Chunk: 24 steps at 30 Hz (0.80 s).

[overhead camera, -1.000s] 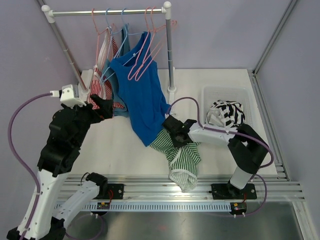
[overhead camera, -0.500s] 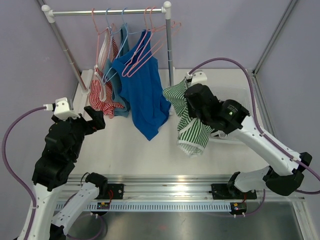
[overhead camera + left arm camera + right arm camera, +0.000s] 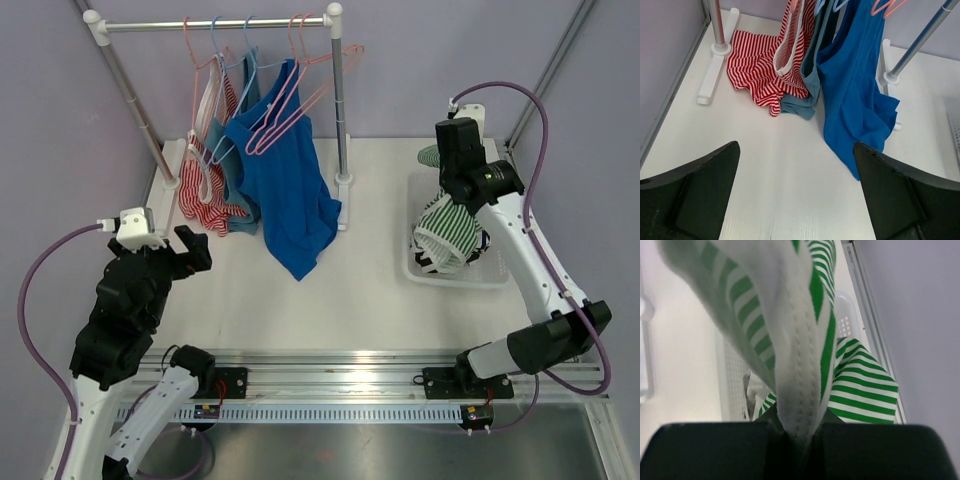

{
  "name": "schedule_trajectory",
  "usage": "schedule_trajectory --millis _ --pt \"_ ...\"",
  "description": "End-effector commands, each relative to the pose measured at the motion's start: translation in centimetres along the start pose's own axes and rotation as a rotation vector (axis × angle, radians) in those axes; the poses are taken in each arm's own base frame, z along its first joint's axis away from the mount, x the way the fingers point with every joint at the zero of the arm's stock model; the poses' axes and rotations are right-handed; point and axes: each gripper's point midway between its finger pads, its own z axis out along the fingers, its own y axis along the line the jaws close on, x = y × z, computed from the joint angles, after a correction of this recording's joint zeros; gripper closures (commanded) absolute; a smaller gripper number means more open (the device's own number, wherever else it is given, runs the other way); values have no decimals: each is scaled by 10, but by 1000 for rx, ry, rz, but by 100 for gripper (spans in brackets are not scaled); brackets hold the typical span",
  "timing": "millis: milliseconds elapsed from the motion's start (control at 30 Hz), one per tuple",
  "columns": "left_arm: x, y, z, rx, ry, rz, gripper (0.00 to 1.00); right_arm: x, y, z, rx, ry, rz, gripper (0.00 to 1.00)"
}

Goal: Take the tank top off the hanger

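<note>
Partly, the striped tank top (image 3: 447, 232) hides the basket (image 3: 490, 281).

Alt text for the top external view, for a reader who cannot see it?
The right gripper, shut on a green-striped tank top, holds it over a white basket on the right. The left gripper hovers open near a rack where a red-striped top, a teal top and a blue top hang.

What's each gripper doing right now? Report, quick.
Left gripper: open, holding nothing.
Right gripper: shut on the green striped tank top.
</note>
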Motion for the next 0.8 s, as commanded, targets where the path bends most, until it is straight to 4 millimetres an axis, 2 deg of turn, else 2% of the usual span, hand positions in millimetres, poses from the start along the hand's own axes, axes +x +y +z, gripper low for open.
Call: schedule_trajectory --millis 0,33,67,100,133,200,267,300,333,367,400,467,500,600,667,700,733,767 --pt "-17 -7 -2 47 -83 -8 1 -6 -3 54 -2 -60 33 100" --pt "-17 -10 -2 64 -90 -9 1 -2 -2 67 -7 -63 42 100" --pt "-17 -11 -2 71 -96 -5 1 -6 -1 82 -10 -101 65 100" --pt "-14 -12 0 76 -86 0 1 14 -2 99 -23 -60 66 100" --pt "-13 -12 0 79 -85 4 1 23 0 109 -32 -32 81 100" --pt "-12 -12 1 77 -82 8 1 68 16 132 -78 95 115 100" --pt "-10 -12 1 78 -77 10 1 97 28 147 -99 150 146 100" --pt "-10 -14 1 88 -77 5 1 134 42 158 -150 243 145 100" --pt "-10 -16 1 101 -77 3 1 151 46 166 -173 297 165 100" --pt "-10 -17 1 103 -78 1 1 172 54 168 -196 374 185 100" --pt "-10 -17 1 101 -78 -1 1 204 69 174 -240 479 180 100" --pt "-13 -13 0 80 -86 -14 1 241 78 179 -238 594 195 100" --pt "-14 -10 -2 67 -86 -21 1 252 76 180 -223 623 199 100" --pt "-18 -4 -4 27 -101 -62 1 257 67 181 -188 646 203 100" --pt "-19 -3 -6 19 -99 -77 1 245 58 179 -173 616 210 100" --pt "-20 -3 -6 19 -101 -99 1 225 53 177 -173 568 220 94" --pt "-21 -3 -6 18 -104 -102 1 212 49 174 -166 541 219 67" --pt "-21 -5 -5 23 -98 -103 1 199 40 165 -150 524 207 52"
